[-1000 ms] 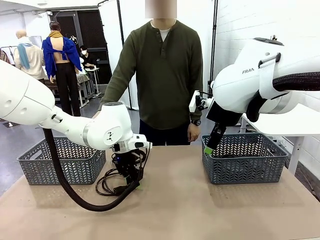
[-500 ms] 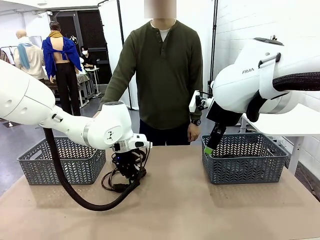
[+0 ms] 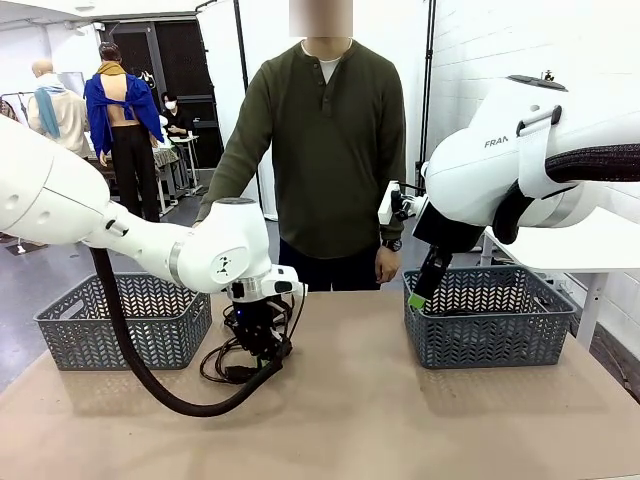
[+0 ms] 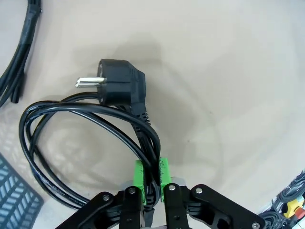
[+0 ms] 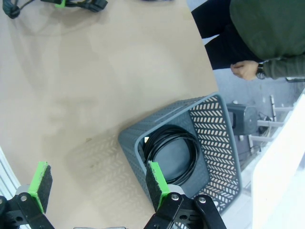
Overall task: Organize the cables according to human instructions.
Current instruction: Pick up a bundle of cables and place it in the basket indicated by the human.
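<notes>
The left gripper [image 4: 150, 174] pinches the looped cable [image 4: 119, 83] between its fingers [image 4: 138, 172] on the bench [image 3: 400, 420], just right of the left basket [image 3: 120, 330]; lift straight up until loops and plug clear the surface. The right gripper [image 5: 97, 183] hangs with fingers spread above the right basket [image 5: 131, 157], where another cable [image 5: 164, 133] lies coiled. Legible lettering: "FRAN" on the right arm [image 3: 497, 142].

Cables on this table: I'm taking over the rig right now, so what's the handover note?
Left gripper: shut on a looped power cord, by the left basket.
Right gripper: open, empty, above the right basket.
Done: one coiled cord lies in the right basket.
Left: put the gripped cord where the person directs; another cord lies on the table. I can't see what the left basket holds.
</notes>
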Controlling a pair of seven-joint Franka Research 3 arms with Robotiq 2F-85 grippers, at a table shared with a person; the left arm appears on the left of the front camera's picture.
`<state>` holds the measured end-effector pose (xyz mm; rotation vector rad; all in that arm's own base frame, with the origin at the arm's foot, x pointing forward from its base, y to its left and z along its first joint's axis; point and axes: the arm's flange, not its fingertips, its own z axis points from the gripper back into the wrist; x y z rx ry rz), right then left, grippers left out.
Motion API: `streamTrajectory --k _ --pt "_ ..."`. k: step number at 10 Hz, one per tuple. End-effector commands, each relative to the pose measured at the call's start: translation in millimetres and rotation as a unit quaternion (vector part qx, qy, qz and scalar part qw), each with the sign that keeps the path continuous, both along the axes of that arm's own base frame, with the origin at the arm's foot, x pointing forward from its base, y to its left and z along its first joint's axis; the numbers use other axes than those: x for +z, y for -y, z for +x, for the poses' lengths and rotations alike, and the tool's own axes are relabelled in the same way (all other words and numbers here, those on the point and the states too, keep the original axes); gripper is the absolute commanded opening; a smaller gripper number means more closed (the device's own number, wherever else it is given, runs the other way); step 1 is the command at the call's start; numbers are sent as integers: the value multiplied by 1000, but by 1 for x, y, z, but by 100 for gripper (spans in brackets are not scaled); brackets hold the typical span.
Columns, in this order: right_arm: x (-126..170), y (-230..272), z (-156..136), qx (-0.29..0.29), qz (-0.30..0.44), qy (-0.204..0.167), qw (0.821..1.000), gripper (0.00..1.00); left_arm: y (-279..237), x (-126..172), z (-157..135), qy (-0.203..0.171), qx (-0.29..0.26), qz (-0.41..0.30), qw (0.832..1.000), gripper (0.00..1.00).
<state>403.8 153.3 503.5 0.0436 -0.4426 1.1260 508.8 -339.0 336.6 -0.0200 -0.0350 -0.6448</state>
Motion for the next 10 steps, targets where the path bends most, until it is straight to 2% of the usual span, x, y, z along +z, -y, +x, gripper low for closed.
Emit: streamTrajectory --k 1,5,10 --pt "-1 0 0 -2 -4 1 1000 100 5 31 -11 16 -8 23 1000 0" --pt "-1 0 0 -2 -4 1 1000 100 -1 77 -17 51 -90 28 994 0" --pt "-1 0 0 -2 -4 1 1000 100 -21 155 -25 84 -197 30 976 0"
